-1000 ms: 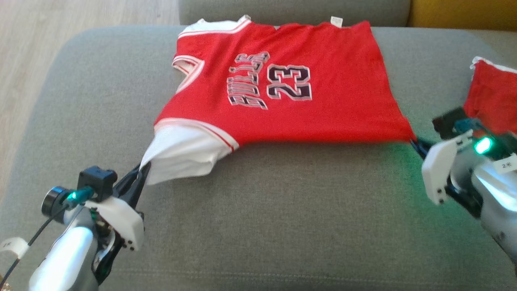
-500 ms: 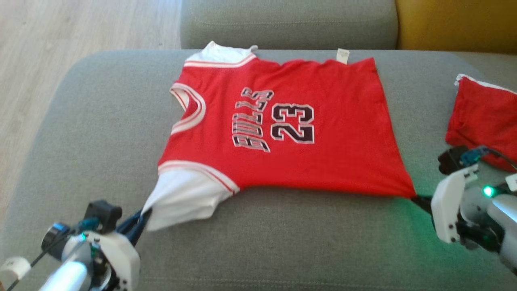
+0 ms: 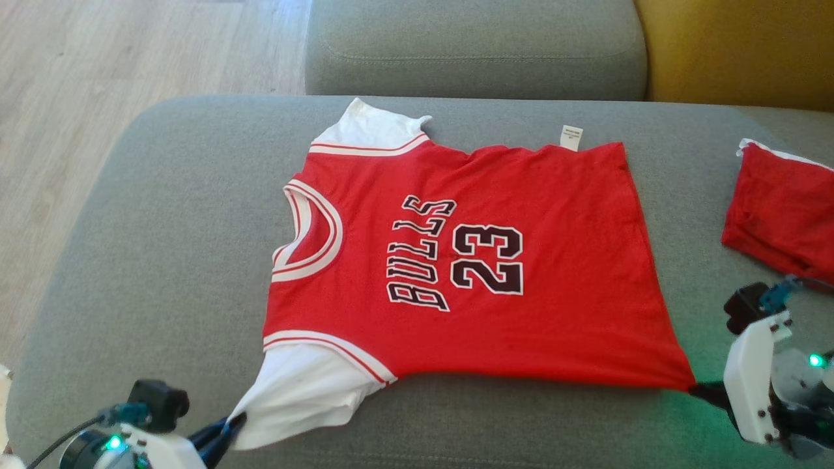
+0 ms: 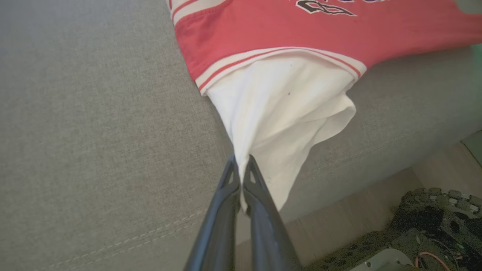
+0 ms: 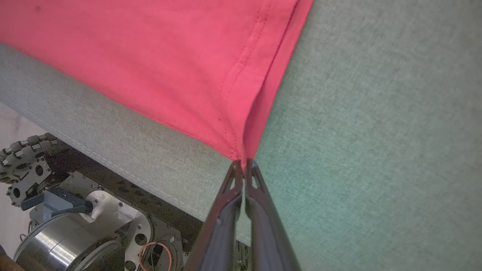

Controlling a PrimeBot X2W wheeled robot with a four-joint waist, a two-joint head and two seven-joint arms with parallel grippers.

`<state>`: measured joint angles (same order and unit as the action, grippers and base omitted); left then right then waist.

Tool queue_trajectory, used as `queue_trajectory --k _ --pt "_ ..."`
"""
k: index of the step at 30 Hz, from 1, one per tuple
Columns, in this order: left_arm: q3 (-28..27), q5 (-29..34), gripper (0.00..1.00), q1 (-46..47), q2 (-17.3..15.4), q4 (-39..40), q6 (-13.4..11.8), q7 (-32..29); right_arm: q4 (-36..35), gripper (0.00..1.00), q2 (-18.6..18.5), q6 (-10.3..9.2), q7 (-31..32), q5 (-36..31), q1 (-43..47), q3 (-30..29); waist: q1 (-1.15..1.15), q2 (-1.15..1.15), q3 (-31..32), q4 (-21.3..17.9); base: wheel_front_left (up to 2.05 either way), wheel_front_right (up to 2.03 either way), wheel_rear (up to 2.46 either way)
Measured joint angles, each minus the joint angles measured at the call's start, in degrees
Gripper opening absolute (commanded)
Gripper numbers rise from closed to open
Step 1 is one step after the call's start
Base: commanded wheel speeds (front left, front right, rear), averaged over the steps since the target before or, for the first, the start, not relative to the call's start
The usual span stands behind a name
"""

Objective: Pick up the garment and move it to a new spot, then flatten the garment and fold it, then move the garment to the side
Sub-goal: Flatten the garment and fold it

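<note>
Bright, even daylight, soft faint shadows. Green lamp glow tints the sofa (image 3: 671, 417) by the right gripper (image 3: 698, 391). Head view slightly soft, wrist views sharper.

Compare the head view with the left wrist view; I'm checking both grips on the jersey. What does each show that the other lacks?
Head view adds the whole red Bulls 23 jersey spread on the grey sofa cushion, the right gripper shut on its red hem corner, and a second red garment. Left wrist view adds the robot's base below the cushion's front edge. Shared: the left gripper shut on the white sleeve.
</note>
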<state>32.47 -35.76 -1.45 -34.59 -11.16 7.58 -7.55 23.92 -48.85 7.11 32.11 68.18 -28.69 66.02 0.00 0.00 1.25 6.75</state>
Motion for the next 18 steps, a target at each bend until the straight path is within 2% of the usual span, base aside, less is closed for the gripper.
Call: queue_trajectory --k 11,14,18 --pt "0.5 -4.7 0.00 -2.7 -3.8 5.7 0.0 -3.0 -2.4 0.00 -1.5 0.00 4.8 3.8 1.5 -0.1 0.00 0.00 -0.3 0.0 0.00 0.00 0.00" --pt "0.7 -5.3 0.00 -3.8 -5.0 7.0 0.0 -3.5 -2.8 0.00 -2.2 0.00 4.8 3.9 2.0 -0.7 0.00 0.00 -0.1 -0.1 0.00 0.00 0.00" --pt "0.1 -5.1 0.00 -3.6 -5.6 8.7 -0.8 -3.2 -2.7 0.00 -2.1 0.00 1.9 3.0 2.3 -2.6 0.00 0.00 -0.4 -0.4 0.00 0.00 0.00"
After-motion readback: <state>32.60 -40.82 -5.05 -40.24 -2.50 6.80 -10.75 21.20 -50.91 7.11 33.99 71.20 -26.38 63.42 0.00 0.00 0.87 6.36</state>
